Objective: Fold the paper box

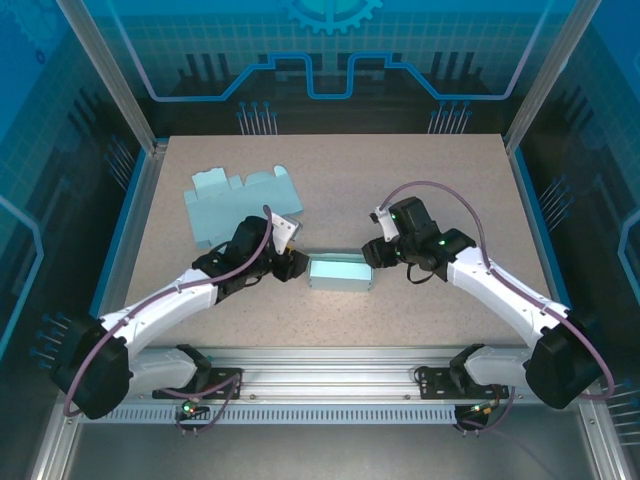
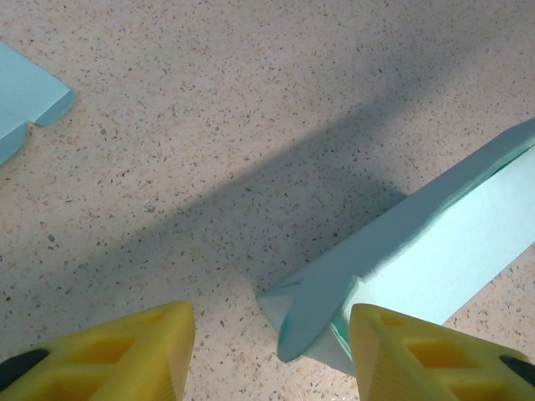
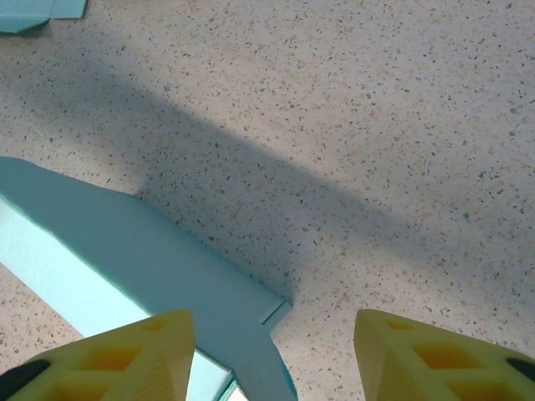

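While the paper box [image 1: 340, 271] lies on the surface [image 1: 420, 170] between your two arms, a little nearer to you than the middle, its long sides run left to right and you have one tool at each short end: the left tool [image 1: 293, 263] at the left end, the right tool [image 1: 374, 254] at the right end. Look at your left wrist view: the yellow fingers [image 2: 117, 355] stand apart, partly open. The pale blue-green end of the box reaches in between them. It sits close against the finger on the right of that picture, and bare speckled surface shows between it and the other finger, so nothing is clamped. Your right wrist view shows much the same. Its fingers [image 3: 125, 355] are also parted about halfway, and the box's end comes in from the left beside the left-hand finger, with a wide gap to the other one. Neither tool has hold of the box. Whether a finger actually touches the cardboard you cannot tell from these views. Behind the left arm, toward the far left of the surface, a flat cutout [image 1: 240, 205] of the same pale colour lies unfolded, well apart from the box.
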Controlling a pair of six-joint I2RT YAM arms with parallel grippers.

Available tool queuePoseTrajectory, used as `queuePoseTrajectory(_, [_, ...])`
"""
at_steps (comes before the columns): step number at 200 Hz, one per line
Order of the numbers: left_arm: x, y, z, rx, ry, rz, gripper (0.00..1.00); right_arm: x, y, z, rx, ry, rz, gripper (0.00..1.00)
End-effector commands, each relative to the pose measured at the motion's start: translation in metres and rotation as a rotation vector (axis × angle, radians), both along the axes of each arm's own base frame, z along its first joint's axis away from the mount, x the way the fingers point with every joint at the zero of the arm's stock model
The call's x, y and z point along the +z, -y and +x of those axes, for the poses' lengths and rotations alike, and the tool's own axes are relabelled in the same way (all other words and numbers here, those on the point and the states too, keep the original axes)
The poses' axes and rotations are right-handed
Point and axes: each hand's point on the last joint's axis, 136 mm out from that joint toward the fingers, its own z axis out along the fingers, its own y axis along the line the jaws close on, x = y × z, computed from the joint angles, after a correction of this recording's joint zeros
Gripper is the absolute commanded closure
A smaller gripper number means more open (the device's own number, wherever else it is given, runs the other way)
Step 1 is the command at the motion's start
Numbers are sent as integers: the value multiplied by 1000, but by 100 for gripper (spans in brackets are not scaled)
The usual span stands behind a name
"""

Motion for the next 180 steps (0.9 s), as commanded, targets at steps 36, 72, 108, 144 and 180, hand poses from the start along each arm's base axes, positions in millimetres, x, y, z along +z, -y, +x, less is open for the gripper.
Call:
queuePoseTrajectory(36, [15,7,-7,-51,16,28,44,14,0,-5,1,21,12,44])
queuePoseTrajectory(72, [31,2,-15,-83,69,44,44,26,-1,-13,18,39,38,44])
queuePoseTrajectory(108, [23,-1,-17,-110,65,93,47,23,2,-27,16,46,42,46])
queuePoseTrajectory(144, [11,0,-7,-90,38,123,49,7,6,-37,11,25,34,46])
queuePoseTrajectory(180, [-2,1,1,-57,13,145,51,-8,11,-36,-5,5,-3,46])
